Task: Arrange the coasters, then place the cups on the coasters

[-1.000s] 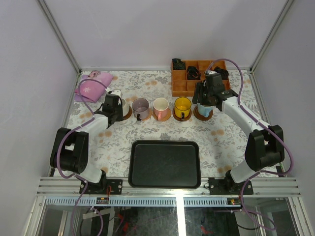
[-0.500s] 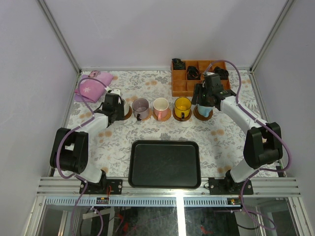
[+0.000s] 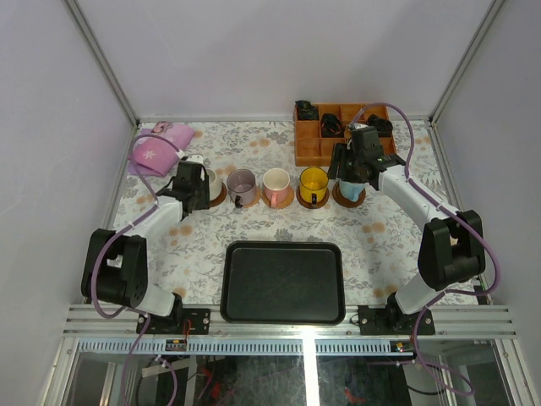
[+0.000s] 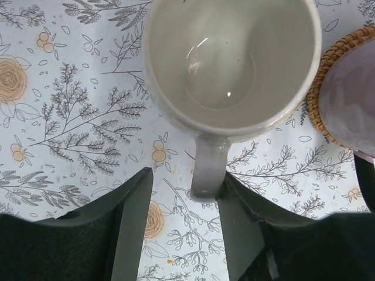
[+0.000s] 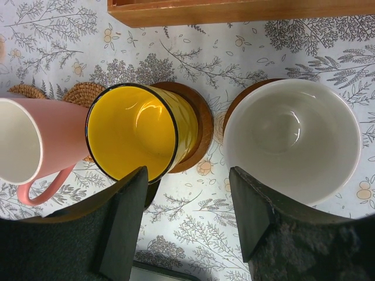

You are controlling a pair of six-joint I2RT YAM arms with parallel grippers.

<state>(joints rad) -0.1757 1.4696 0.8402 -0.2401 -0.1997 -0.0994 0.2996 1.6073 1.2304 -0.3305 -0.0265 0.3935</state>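
Observation:
Five cups stand in a row on brown coasters: cream-white (image 3: 212,181), mauve (image 3: 241,184), pink (image 3: 275,183), yellow (image 3: 313,181) and light blue (image 3: 347,189). My left gripper (image 3: 195,183) is open at the cream cup (image 4: 231,58). The cup's handle (image 4: 208,170) lies between the jaws, against the right finger (image 4: 240,228). My right gripper (image 3: 356,167) hovers open and holds nothing (image 5: 187,172), above the gap between the yellow cup (image 5: 132,132) on its dark coaster (image 5: 199,126) and the pale-inside blue cup (image 5: 292,137). The pink cup (image 5: 41,146) shows at the left of the right wrist view.
A black tray (image 3: 283,282) lies near the front middle. An orange compartment box (image 3: 314,144) with black coiled items stands at the back right, its edge (image 5: 234,12) just beyond the cups. A pink pouch (image 3: 156,150) sits at the back left. The mauve cup (image 4: 354,99) on a woven coaster (image 4: 319,93) is close on the right.
My left gripper has opened off the cream cup's handle, and its arm has shifted slightly. The right gripper and the cups have stayed put.

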